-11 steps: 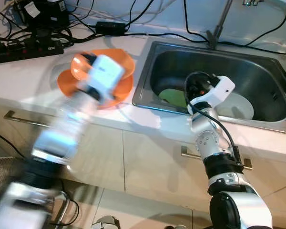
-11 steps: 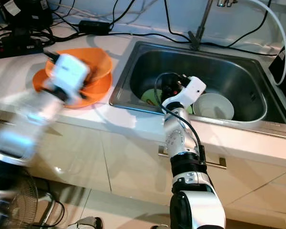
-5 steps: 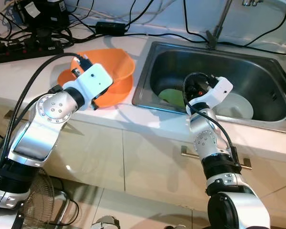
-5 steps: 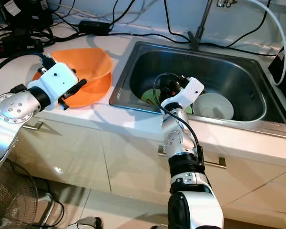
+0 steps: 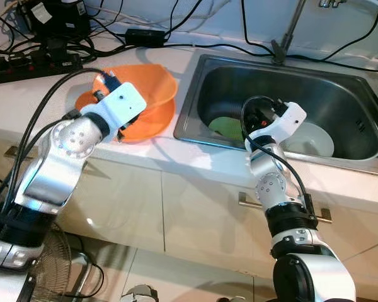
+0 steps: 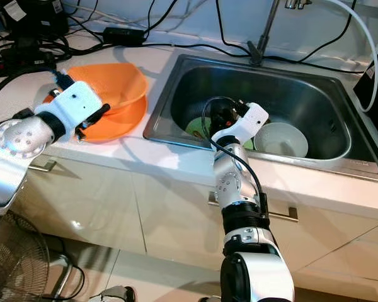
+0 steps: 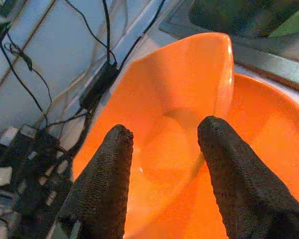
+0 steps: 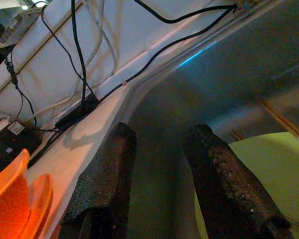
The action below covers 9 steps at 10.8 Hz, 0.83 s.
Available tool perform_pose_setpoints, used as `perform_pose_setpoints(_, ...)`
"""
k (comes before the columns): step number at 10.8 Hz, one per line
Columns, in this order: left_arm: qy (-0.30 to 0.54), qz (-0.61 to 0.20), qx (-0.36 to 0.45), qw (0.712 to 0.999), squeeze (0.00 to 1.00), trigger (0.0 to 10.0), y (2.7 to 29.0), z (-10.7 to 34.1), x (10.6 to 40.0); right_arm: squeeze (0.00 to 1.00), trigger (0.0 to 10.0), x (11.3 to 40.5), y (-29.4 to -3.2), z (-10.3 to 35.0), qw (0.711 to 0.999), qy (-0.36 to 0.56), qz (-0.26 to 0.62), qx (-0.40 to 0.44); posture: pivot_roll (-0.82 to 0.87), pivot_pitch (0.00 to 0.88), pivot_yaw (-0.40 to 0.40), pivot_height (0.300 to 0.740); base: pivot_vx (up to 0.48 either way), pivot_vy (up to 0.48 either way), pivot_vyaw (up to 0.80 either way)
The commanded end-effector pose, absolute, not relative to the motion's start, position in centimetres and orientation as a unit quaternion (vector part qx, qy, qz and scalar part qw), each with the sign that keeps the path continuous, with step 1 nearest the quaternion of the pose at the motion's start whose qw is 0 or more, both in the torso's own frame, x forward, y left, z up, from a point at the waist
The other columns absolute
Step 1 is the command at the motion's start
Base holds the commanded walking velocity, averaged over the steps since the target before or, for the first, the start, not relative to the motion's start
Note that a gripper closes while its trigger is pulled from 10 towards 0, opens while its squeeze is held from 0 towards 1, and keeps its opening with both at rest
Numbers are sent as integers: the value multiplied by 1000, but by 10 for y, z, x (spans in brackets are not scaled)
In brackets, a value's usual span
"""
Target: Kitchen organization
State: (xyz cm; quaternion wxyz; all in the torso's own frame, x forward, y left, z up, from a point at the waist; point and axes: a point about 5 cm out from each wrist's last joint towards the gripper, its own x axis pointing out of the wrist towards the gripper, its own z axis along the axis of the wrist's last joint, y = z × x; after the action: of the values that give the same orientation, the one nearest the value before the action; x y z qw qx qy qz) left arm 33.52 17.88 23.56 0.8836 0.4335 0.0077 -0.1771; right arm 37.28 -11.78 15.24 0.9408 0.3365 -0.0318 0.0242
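Left gripper swung in from blur, now settled over orange bowl; jaws parted, empty, bowl hollow between fingertips; grasp looks next; right gripper unchanged in sink, jaws apart, empty, green plate just beyond.

bowl: orange | plate: orange | sink: grey steel | sink dish: lime green | sink bowl: white, possibly cream | 2 left gripper fingers: black, textured | counter: white

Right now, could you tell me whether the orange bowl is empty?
Empty: the left wrist view shows the orange bowl's bare inside, with the open left hand before it.
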Motion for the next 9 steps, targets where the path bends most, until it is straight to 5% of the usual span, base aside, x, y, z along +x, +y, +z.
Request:
perform_pose_setpoints(1, 12, -189, 451, 872, 0, 10000, 175, 234, 338, 0, 10000, 375, -118, 157, 941, -35, 27, 336, 127, 47, -43, 740, 0, 0, 0)
perform_pose_setpoints(8, 48, -176, 541, 821, 0, 10000, 171, 239, 365, 0, 10000, 374, -118, 156, 939, -34, 26, 341, 117, 45, -37, 740, 0, 0, 0)
perform_pose_setpoints(9, 55, -166, 553, 814, 0, 235, 174, 240, 368, 0, 10000, 374, -117, 155, 939, -32, 26, 342, 118, 46, -37, 740, 0, 0, 0)
